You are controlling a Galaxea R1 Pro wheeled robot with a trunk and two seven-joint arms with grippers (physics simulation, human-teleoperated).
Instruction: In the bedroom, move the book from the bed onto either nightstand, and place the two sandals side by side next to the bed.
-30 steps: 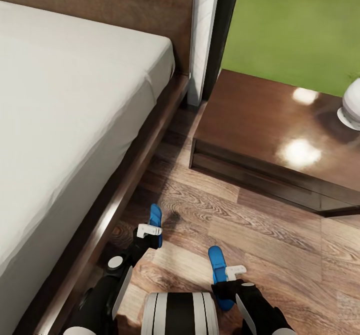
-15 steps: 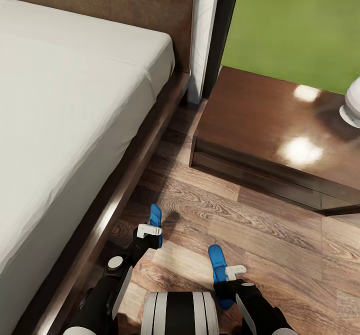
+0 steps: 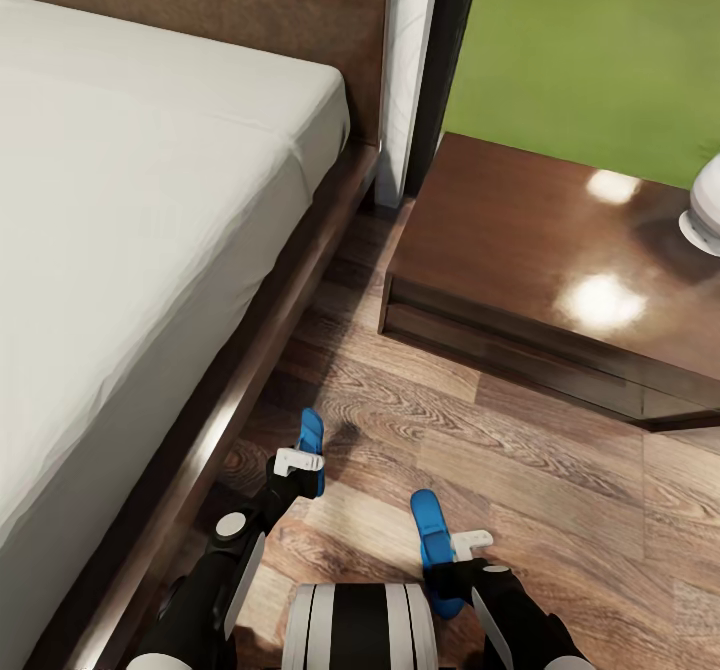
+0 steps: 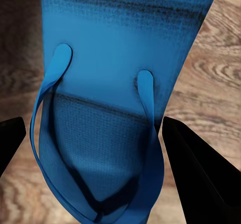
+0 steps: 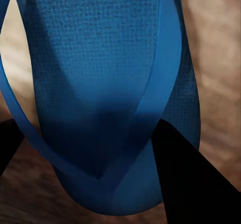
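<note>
Two bright blue sandals hang just above the wood floor beside the bed. My left gripper is shut on the left sandal, close to the bed's dark frame. My right gripper is shut on the right sandal, a little nearer to me. In the left wrist view the strapped sandal spans the gap between the dark fingers. The right wrist view has the other sandal between its fingers. The glossy nightstand stands at the right of the bed's head. The book is out of view.
A white lamp sits at the nightstand's far right edge. Behind it a dark-framed window looks onto green lawn. A strip of plank floor runs between bed frame and nightstand front.
The right gripper's sandal has shifted slightly left, toward the other sandal. The left arm and its sandal have stayed put.
</note>
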